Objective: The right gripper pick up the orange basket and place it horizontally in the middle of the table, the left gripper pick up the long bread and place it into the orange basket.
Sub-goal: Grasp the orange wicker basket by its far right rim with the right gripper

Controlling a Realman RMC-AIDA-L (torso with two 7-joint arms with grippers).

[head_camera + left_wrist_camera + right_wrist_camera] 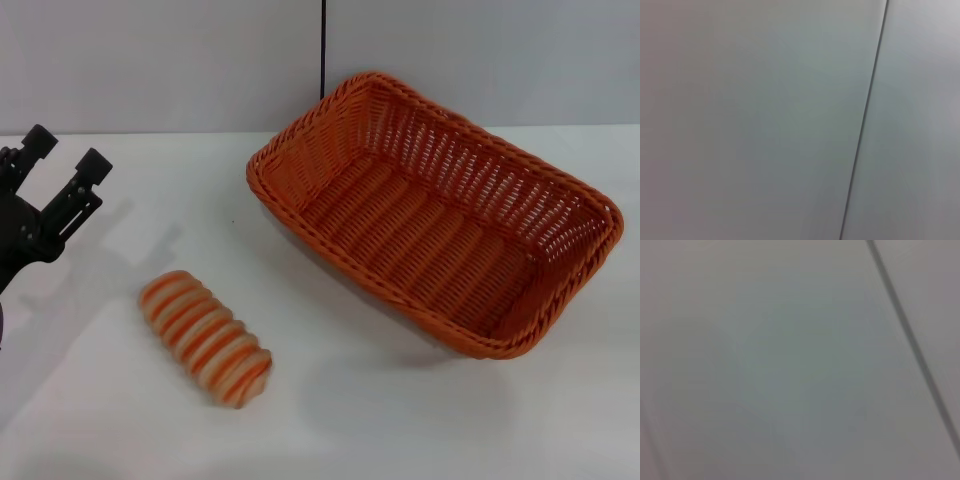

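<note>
The orange basket (437, 210) rests empty on the white table (360, 420), lying at a slant from the middle toward the right. The long bread (205, 337), tan with orange stripes, lies on the table to the left of the basket and nearer the front. My left gripper (66, 155) hovers at the far left edge, behind and to the left of the bread, open, with nothing between its two black prongs. The right gripper is out of view. Both wrist views hold only grey wall with a dark seam.
A grey wall (160, 60) with a dark vertical seam (324, 45) rises behind the table. Bare tabletop stretches along the front and between the bread and the basket.
</note>
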